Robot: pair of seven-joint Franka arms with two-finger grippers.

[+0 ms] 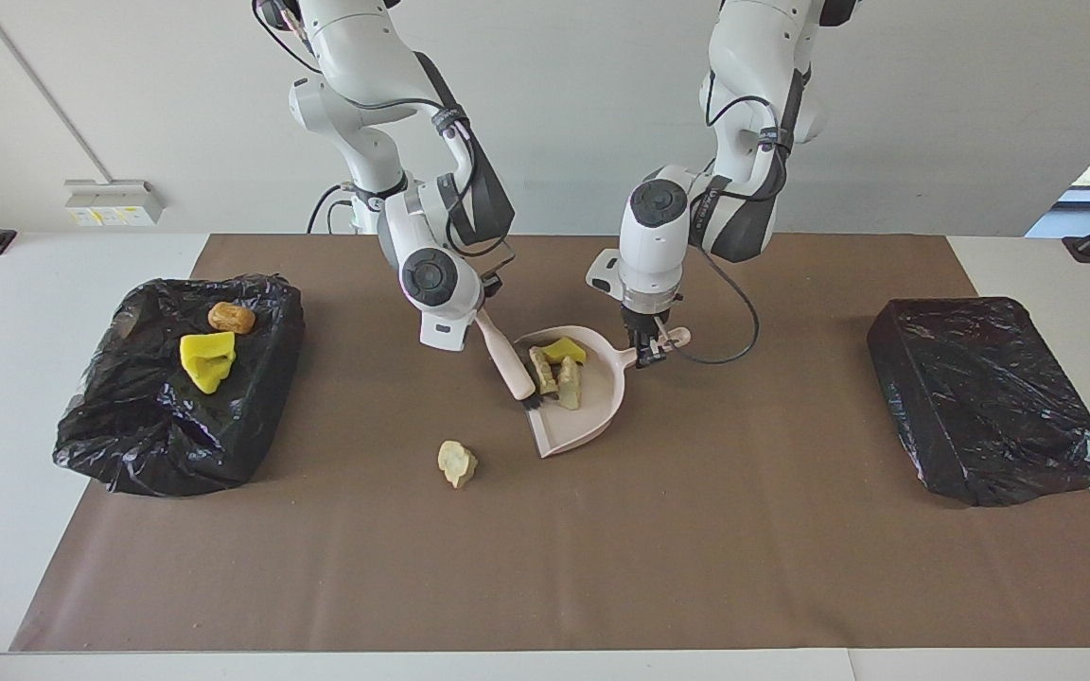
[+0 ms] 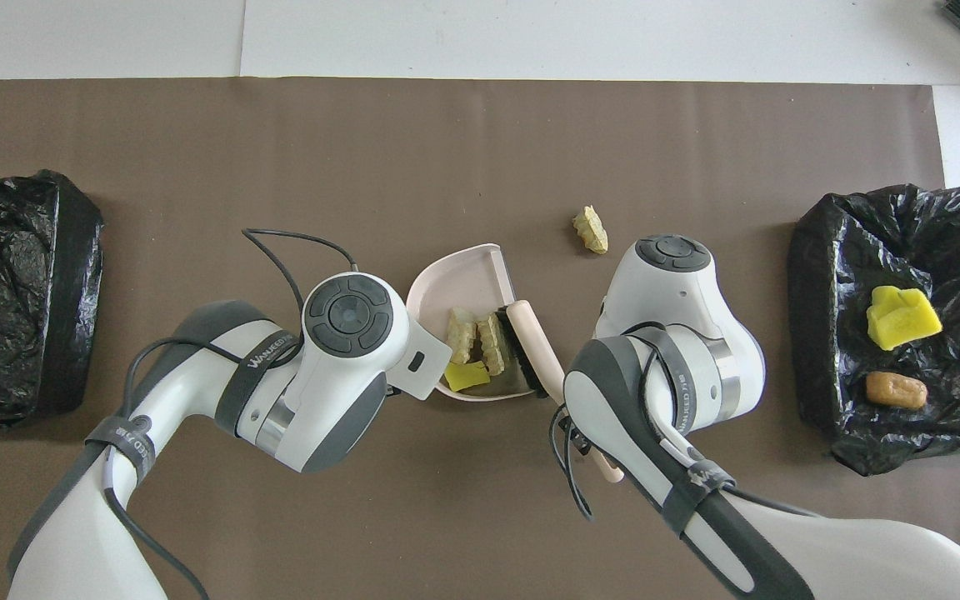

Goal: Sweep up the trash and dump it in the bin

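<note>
**Three lumps in the pan, one still loose on the mat**

Two black-bagged bins flank the brown mat (image 1: 545, 567): the bin toward the right arm's end (image 1: 176, 407) already carries a yellow spongy piece (image 1: 207, 359) and an orange-brown chunk (image 1: 231, 318); the bin toward the left arm's end (image 1: 990, 397) shows nothing on it. At centre the pale pink dustpan (image 1: 592, 416) lies flat on the mat, its handle clamped in the left gripper (image 1: 651, 352). The right gripper (image 1: 469, 326) is closed on the handle of a small brush (image 1: 507, 359), whose dark bristles rest at the pan's mouth. Inside the pan sit two tan chunks (image 1: 556, 376) and a yellow piece (image 1: 564, 350). One tan lump (image 1: 457, 463) lies alone on the mat, farther from the robots than the pan. To finish the sweep cleanly, the brush probably should reach past that lump and draw it toward the pan's open lip, while the pan stays pressed flat so nothing slips beneath.
</note>
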